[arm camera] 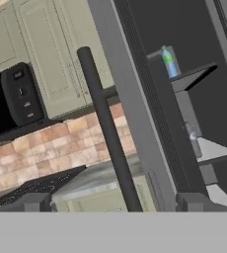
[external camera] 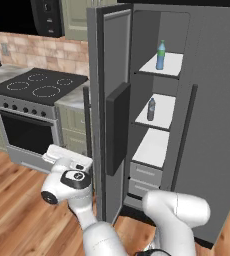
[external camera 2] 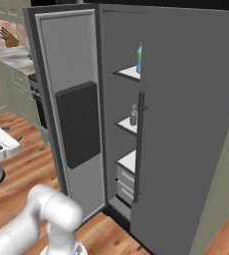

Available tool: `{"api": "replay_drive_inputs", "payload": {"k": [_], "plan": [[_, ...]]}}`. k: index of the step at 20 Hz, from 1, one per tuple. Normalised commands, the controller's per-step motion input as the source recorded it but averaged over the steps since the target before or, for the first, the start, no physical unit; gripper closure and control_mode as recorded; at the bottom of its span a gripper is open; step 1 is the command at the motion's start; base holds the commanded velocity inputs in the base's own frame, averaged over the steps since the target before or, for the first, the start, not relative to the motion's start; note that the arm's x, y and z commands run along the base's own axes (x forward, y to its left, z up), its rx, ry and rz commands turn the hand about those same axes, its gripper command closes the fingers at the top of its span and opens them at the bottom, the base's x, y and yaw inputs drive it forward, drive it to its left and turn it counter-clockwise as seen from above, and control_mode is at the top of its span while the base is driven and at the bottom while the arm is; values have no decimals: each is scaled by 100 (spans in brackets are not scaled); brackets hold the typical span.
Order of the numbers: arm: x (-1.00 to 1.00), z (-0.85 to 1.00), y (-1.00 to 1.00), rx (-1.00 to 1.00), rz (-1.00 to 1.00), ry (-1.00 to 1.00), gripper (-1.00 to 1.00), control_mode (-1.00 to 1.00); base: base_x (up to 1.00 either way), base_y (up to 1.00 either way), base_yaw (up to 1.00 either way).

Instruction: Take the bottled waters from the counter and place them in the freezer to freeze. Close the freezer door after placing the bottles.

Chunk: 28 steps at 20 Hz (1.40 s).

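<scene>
Gripper (arm camera: 113, 202) fingertips sit low in the hand view, spread wide with nothing between them, straddling the dark bar handle (arm camera: 105, 128) of the freezer door (external camera: 107, 115). Door stands open, swung out toward the stove (external camera: 34, 90). Both bottles are already inside the freezer (external camera: 159, 100): blue bottle with green cap (external camera: 160, 55) upright on the top shelf, grey bottle (external camera: 151, 109) upright on the shelf below. Neither remains on the counter (external camera 2: 14, 57). Step in hand is judged to be closing the door. In the left base view the wrist (external camera: 67, 172) sits low, outside the door, on its handle side. To do it well, the arm should push on the door's outer face or handle toward the cabinet, following the hinge arc, keeping fingers clear of the closing gap, and press until the door seats flush.
</scene>
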Motion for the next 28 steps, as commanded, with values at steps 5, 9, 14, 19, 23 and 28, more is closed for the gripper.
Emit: {"api": "replay_drive_inputs", "payload": {"k": [5,9,14,19,23,28], "plan": [[58,-39,0,0,-4,-3,-100,-100,0,0,0],[45,-30,1,0,-2,-8,-100,-100,0,0,0],[28,-27,1,0,0,-5,-100,-100,0,0,0],[26,-18,14,2,-9,-2,-100,-100,0,0,0],[21,-1,14,6,-19,0,-100,-100,0,0,0],[21,-4,23,6,-24,0,-100,-100,0,0,0]]}}
